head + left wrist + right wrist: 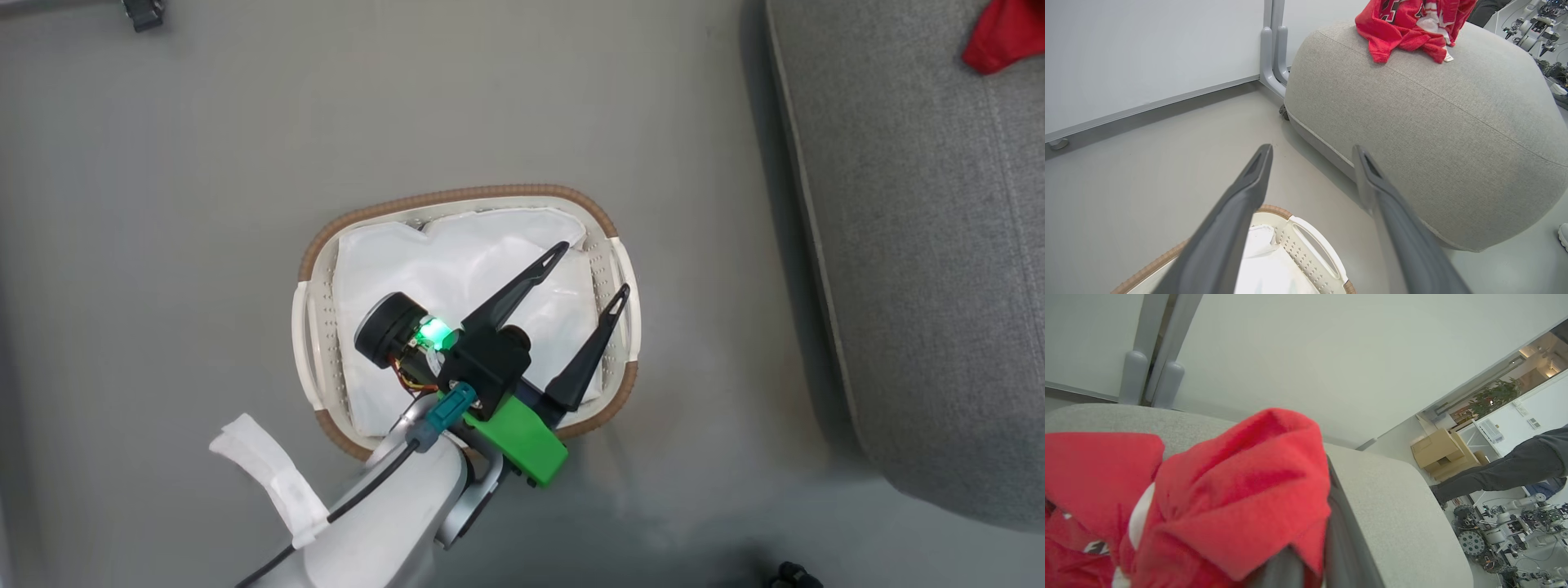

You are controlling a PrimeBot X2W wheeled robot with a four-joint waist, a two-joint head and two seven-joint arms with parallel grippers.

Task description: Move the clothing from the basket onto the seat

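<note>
Over on the seat (pixel 922 245), to the right of the basket (pixel 457 196), is where you'll find the clothing (pixel 1400 28): a red bundle heaped on the cushion's top, well apart from the basket. Your right gripper (pixel 1327 539) sits right at it, closed, with a red fold draped over its fingers and, as far as I can judge, pinched between them. Your left gripper (pixel 593 266) hangs over the basket with its fingers spread wide and nothing in them, pointing toward the seat. Beneath it you have just the white cloth (pixel 457 261) lining the basket, with no red that I can see. So the right arm is the nearer one by far. If the bundle rests squarely on the cushion, your next move there is probably to let go and lift clear.
</note>
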